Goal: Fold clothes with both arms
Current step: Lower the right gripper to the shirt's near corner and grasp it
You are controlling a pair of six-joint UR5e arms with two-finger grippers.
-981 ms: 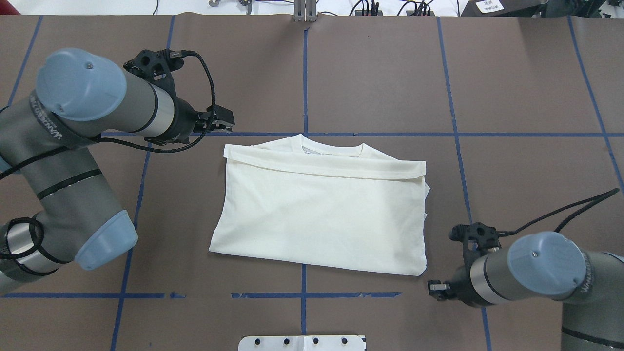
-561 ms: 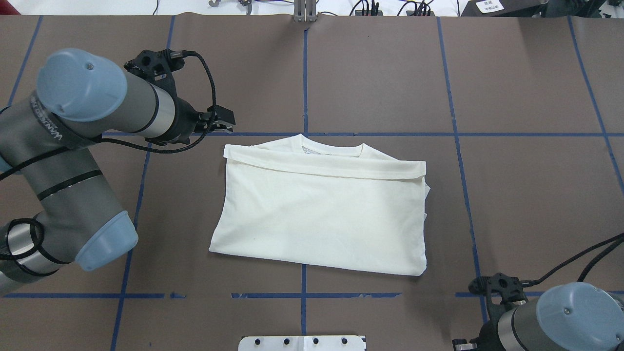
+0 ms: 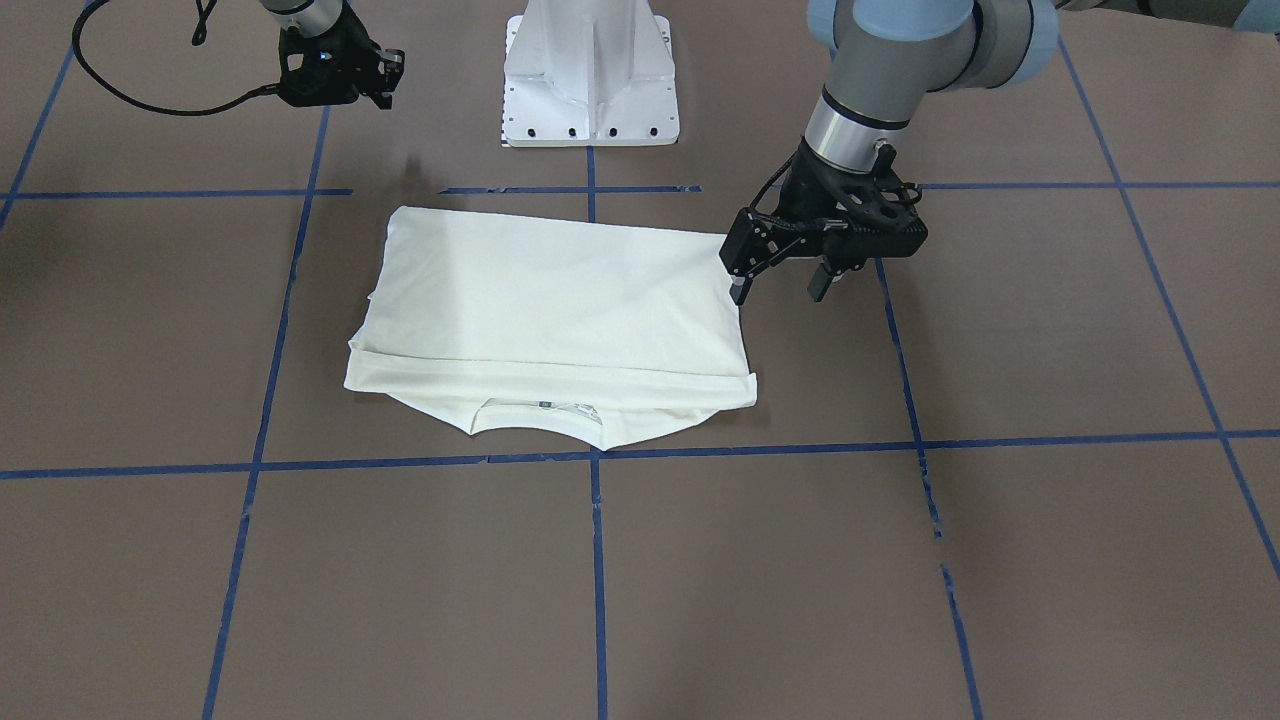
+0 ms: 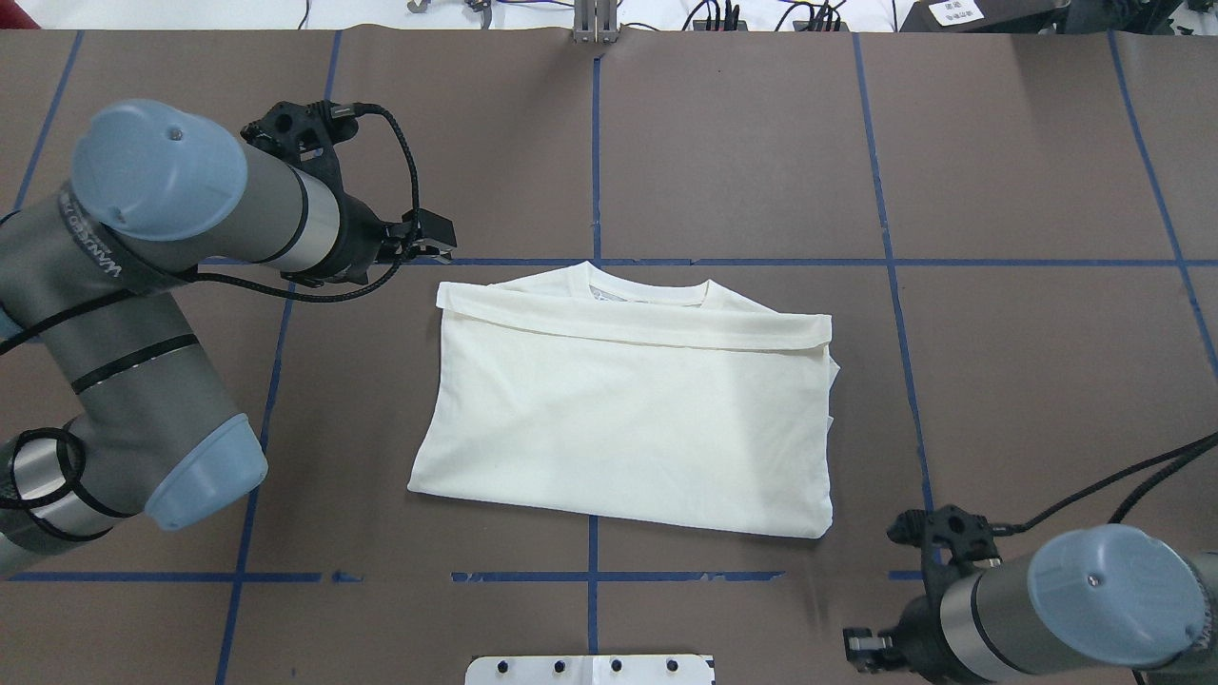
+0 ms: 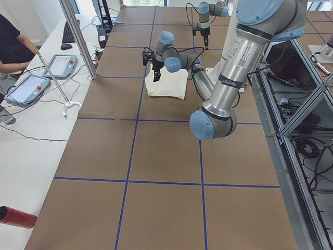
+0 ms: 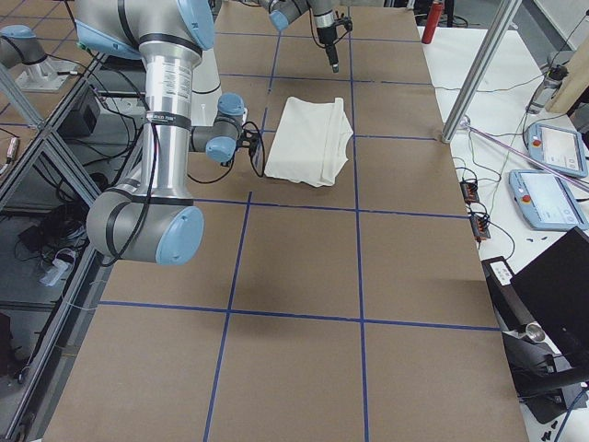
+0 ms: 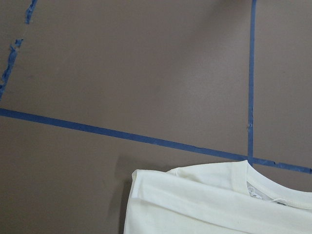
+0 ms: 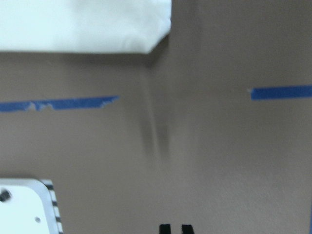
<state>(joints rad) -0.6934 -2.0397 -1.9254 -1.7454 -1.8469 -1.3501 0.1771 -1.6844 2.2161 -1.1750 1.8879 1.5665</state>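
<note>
**Item 1.** Cream-white cotton shirt [image 4: 618, 419], folded into a rough rectangle with its plain reverse up. It lies flat at the centre of the brown paper-covered table [image 4: 1047, 143], which is gridded with blue tape. Ribbed collar [image 4: 647, 285] at 12 o'clock; the long folded edge at 6 o'clock.

**Item 2.** Left black two-finger gripper [image 3: 778, 290] on the grey metal arm. It hangs at 10 o'clock of the shirt, just beside the collar-side corner and above the table. Fingers spread wide, holding nothing.

**Item 3.** Right black two-finger gripper [image 4: 861, 647]. It sits at 5 o'clock, clear of the cloth and close to the white pedestal base [image 3: 590, 70]. In its wrist view the fingertips are drawn nearly together, with nothing between them.

**Note on handling.** By my reading a crosswise fold comes next, starting from the 9 o'clock edge.
- Bring the left gripper down low over the corner, so that one finger slides under every layer, not the top sheet alone.
- Close firmly before lifting.
- A second hold on the same edge at 7 o'clock would keep that side level.
- Carry the edge over in a shallow arc and lay it square on the 3 o'clock edge, so the stacked layers do not drag or fan out.
</note>
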